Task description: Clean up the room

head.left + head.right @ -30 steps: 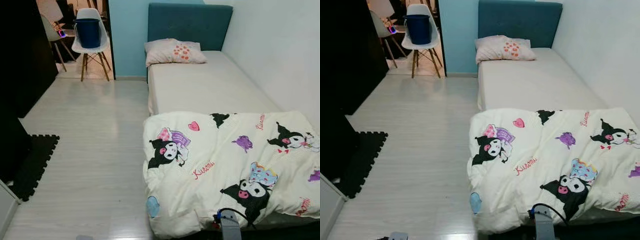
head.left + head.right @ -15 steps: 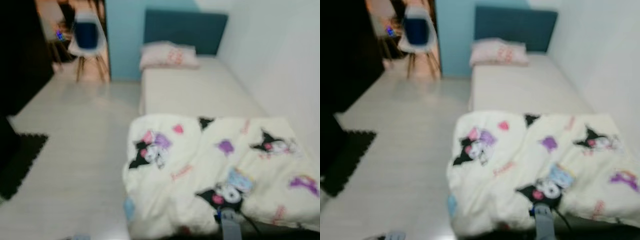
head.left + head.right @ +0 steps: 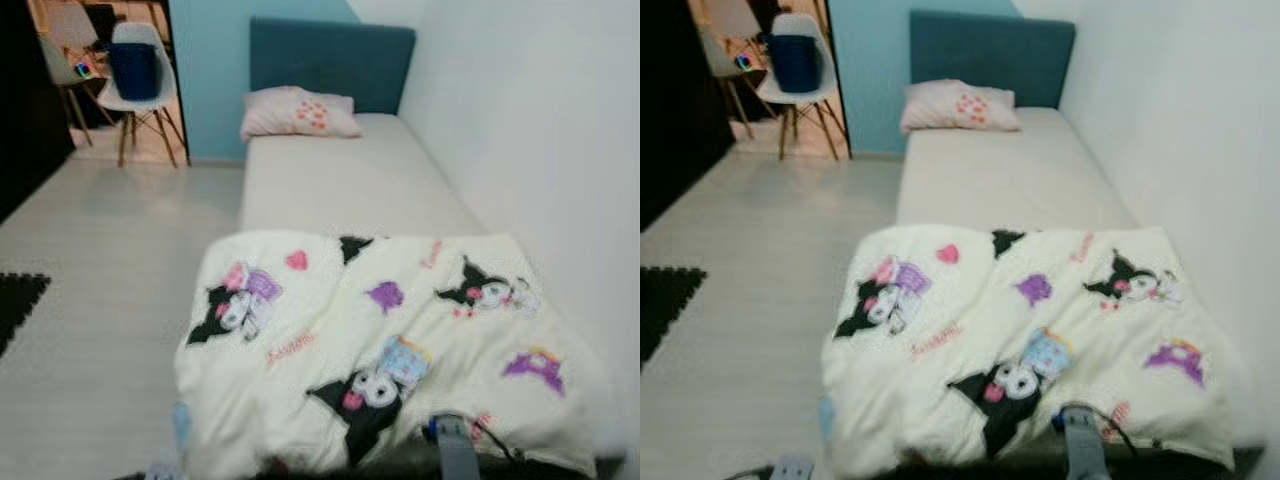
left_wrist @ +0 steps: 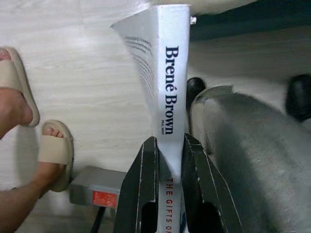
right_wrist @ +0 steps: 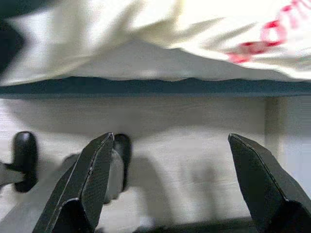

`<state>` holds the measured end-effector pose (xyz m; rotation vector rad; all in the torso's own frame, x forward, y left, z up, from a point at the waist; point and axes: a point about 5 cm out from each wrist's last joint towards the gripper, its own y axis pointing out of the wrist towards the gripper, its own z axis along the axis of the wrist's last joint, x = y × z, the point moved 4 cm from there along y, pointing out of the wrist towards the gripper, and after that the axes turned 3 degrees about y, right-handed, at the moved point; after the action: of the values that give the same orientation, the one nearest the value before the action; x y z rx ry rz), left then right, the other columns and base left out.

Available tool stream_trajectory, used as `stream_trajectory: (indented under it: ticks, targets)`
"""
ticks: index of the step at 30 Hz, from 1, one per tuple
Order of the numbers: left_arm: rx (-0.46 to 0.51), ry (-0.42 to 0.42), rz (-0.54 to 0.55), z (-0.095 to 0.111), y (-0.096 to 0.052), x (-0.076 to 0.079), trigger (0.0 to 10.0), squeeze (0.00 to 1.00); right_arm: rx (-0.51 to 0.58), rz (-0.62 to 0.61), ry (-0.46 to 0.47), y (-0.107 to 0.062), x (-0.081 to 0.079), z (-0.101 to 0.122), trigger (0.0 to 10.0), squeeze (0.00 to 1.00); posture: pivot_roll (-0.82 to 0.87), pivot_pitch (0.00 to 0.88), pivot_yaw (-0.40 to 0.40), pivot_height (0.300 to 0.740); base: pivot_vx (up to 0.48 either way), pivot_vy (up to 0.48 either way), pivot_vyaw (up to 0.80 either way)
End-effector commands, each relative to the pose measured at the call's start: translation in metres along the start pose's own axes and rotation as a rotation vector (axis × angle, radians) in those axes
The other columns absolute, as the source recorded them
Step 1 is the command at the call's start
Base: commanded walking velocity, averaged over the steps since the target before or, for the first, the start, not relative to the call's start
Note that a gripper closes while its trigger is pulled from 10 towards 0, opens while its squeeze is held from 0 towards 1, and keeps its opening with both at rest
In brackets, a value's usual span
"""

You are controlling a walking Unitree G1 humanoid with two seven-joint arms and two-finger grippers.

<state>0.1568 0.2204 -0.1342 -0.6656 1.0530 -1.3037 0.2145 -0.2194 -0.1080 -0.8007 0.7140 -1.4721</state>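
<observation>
My left gripper [image 4: 168,141] is shut on a white book [image 4: 167,73], spine up, with "Brené Brown" printed on it, held low over the pale floor. My right gripper [image 5: 171,141] hangs open with nothing between its fingers, near the dark underside of the bed. A cream blanket [image 3: 400,330] with cartoon prints lies rumpled over the foot of the bed [image 3: 350,180]. A pink pillow [image 3: 297,112] rests against the teal headboard [image 3: 330,60]. My right arm [image 3: 455,455] shows at the blanket's near edge, my left arm [image 3: 790,467] low beside the bed.
A person's feet in beige slippers [image 4: 53,155] stand close to my left gripper, beside a grey box [image 4: 92,191]. A white chair [image 3: 135,95] carrying a blue bucket [image 3: 133,68] stands in the doorway. A black foam mat [image 3: 18,300] lies left. The white wall [image 3: 530,150] borders the bed.
The camera has swung to the right, so the bed and blanket now sit nearer the picture's middle. The blanket and pillow stay as they were, but both arms have moved.
</observation>
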Motion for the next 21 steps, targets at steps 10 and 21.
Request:
stream_trajectory:
  ticks: [10, 21]
  targets:
    - [-0.002, 0.013, -0.019, 0.002, 0.000, 0.006, 10.0, 0.00, 0.062, 0.007, -0.021, -0.001, 0.004, 0.007, 10.0, 0.00, -0.03, 0.000, -0.065, 0.740, 0.000, -0.440, 0.27]
    - [-0.099, -0.007, -0.253, -0.017, -0.006, 0.046, 10.0, 0.00, 0.324, -0.073, 0.080, -0.010, 0.046, 0.105, 10.0, 0.00, -0.03, 0.000, -0.066, 0.740, 0.000, -0.074, 0.00]
